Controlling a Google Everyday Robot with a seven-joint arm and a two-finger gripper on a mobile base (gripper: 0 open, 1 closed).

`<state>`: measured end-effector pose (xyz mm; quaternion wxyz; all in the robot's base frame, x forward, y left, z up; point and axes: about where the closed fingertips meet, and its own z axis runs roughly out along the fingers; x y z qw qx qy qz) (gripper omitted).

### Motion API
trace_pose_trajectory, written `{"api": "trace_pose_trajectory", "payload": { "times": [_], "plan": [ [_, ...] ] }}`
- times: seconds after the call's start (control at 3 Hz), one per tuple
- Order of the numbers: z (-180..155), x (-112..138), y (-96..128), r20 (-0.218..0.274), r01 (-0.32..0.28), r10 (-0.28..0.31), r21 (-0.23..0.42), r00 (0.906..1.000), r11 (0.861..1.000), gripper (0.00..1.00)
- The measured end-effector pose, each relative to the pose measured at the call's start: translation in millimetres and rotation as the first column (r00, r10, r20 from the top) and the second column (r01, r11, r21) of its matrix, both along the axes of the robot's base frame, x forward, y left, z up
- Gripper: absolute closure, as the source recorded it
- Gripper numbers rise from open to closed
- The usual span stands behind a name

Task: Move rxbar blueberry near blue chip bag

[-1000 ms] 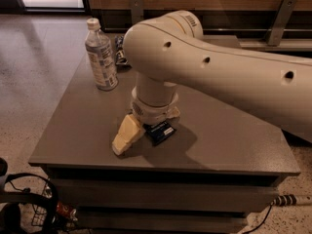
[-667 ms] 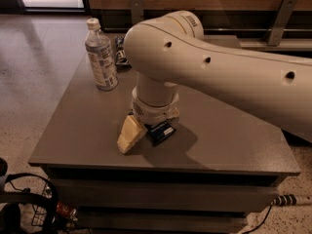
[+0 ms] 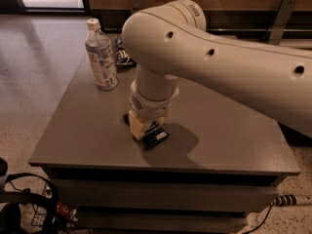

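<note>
Nothing can be read. The label on the bottle [image 3: 101, 57], the white print on the bar [image 3: 156, 137] and the lettering on the bag [image 3: 124, 56] are all illegible. The gripper [image 3: 145, 128] is low over the bar on the desk [image 3: 229, 130].

One bottle [image 3: 101, 57], one rxbar blueberry [image 3: 157, 137] under one hand [image 3: 143, 128], one blue chip bag [image 3: 123, 55].

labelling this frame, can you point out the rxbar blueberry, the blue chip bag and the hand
rxbar blueberry [image 3: 157, 136], camera view, dark wrapper end that pokes out in front
blue chip bag [image 3: 124, 56], camera view, visible left part at the back
hand [image 3: 143, 126], camera view, pale tip, down at the rxbar blueberry
</note>
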<state>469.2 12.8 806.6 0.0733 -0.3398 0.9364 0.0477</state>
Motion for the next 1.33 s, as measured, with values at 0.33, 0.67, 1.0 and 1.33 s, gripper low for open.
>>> {"api": "trace_pose_trajectory", "payload": {
  "times": [0.33, 0.67, 1.0, 1.33],
  "plan": [
    [9.1, 0.0, 0.0, 0.0, 0.0, 0.0, 0.0, 1.0, 1.0, 0.93],
    [14.5, 0.0, 0.0, 0.0, 0.0, 0.0, 0.0, 1.0, 1.0, 1.0],
    [14.5, 0.0, 0.0, 0.0, 0.0, 0.0, 0.0, 1.0, 1.0, 1.0],
    [31.5, 7.0, -10.7, 0.042, 0.023, -0.022, -0.012, 0.9989, 1.0, 1.0]
  ]
}}
